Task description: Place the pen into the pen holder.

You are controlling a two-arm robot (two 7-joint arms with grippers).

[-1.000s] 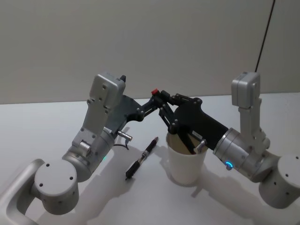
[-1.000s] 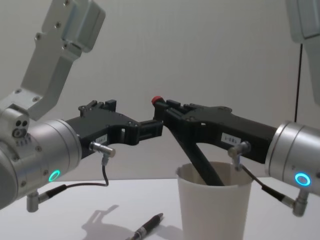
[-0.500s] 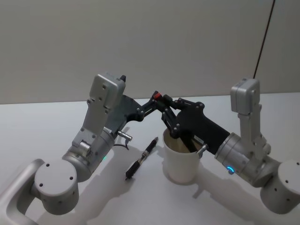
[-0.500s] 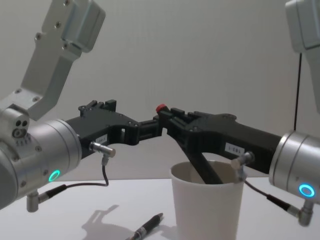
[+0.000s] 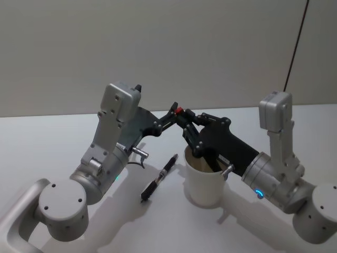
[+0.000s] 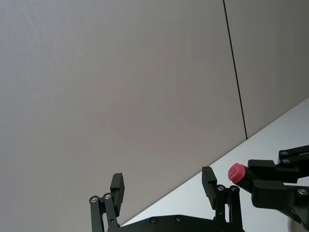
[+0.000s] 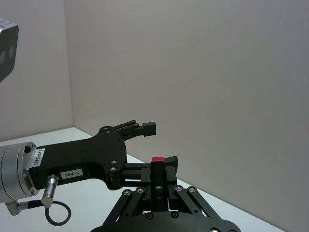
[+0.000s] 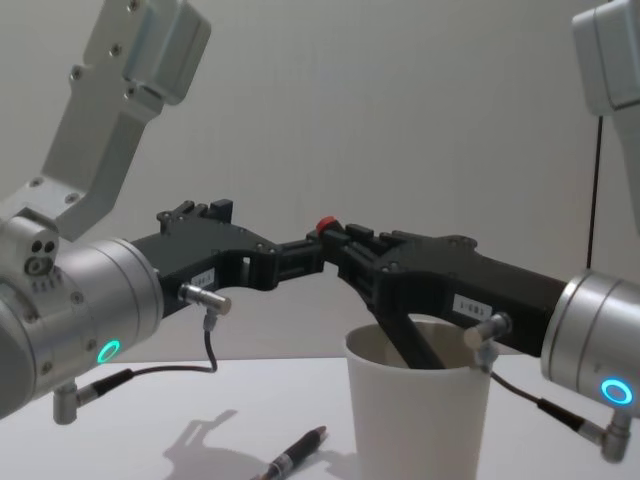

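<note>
Probably a lab or test room: bare white table (image 5: 42, 137), plain grey wall (image 5: 158, 47), one black cable (image 5: 297, 42) hanging.

The plain white paper cup (image 5: 204, 185) looks cream inside, the thin black pen with a red top (image 8: 325, 224), the left gripper (image 6: 163, 180) and the right gripper (image 7: 157, 166) are black, the second dark pen (image 5: 159, 178) has a silver band, the flat table (image 5: 52, 142) is white, and the silver arms (image 5: 108, 153) have blue-green lights (image 8: 107, 351).

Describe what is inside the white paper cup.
The lower part of a dark pen leans inside the cup, gripped higher up by the right gripper. The wall hides its tip and the bottom.
</note>
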